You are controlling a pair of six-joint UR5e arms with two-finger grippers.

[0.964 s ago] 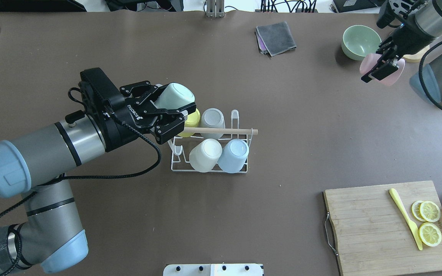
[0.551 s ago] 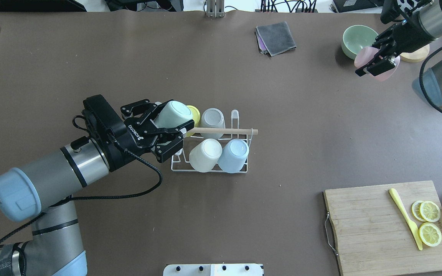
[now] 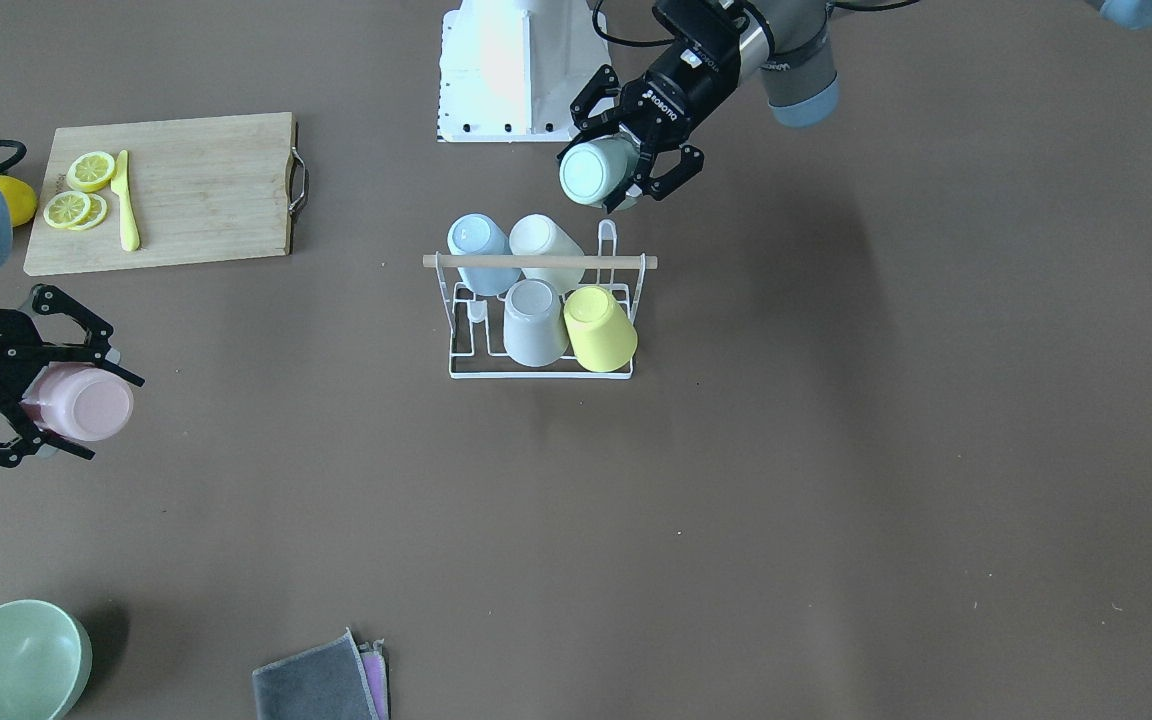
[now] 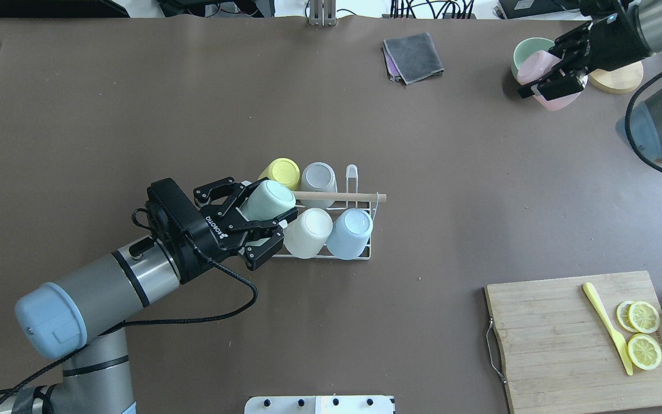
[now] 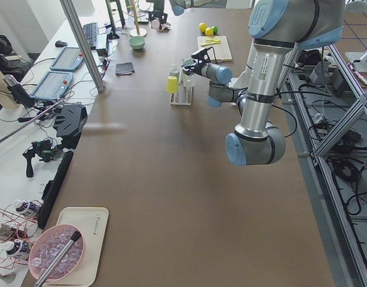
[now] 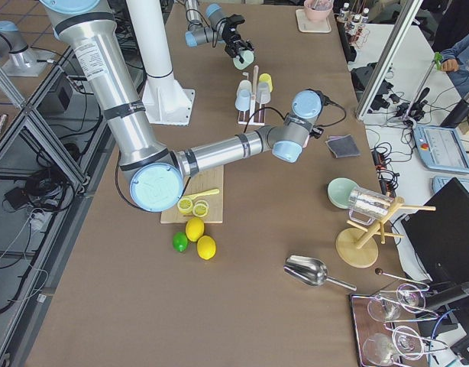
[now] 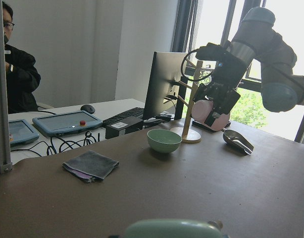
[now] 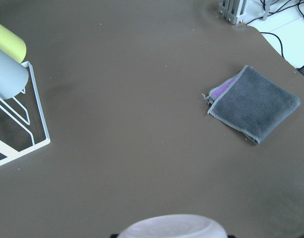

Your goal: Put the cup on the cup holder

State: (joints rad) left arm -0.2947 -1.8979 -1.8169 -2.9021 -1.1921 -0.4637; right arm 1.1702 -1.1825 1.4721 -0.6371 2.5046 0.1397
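Note:
The cup holder (image 4: 360, 256) is a white wire rack with a wooden rod handle (image 4: 339, 197), mid-table. It carries several upturned cups: yellow, grey, cream and light blue. My left gripper (image 4: 265, 206) is shut on a mint green cup (image 4: 270, 198), tilted, bottom forward, above the rack's left end on my side. It also shows in the front view (image 3: 626, 165) with the cup (image 3: 591, 172). My right gripper (image 4: 550, 81) is shut on a pink cup (image 4: 535, 64), held in the air at the far right, well away from the rack (image 3: 536, 372).
A green bowl (image 4: 523, 49) sits just behind the pink cup, with a round wooden stand base (image 4: 618, 79) beside it. A folded grey cloth (image 4: 414, 56) lies at the far side. A cutting board (image 4: 566, 339) with lemon slices and a yellow knife is near right.
My left gripper has carried the mint cup from the rack's far-left side toward me, to its near-left end. My right gripper has moved the pink cup farther away and slightly left.

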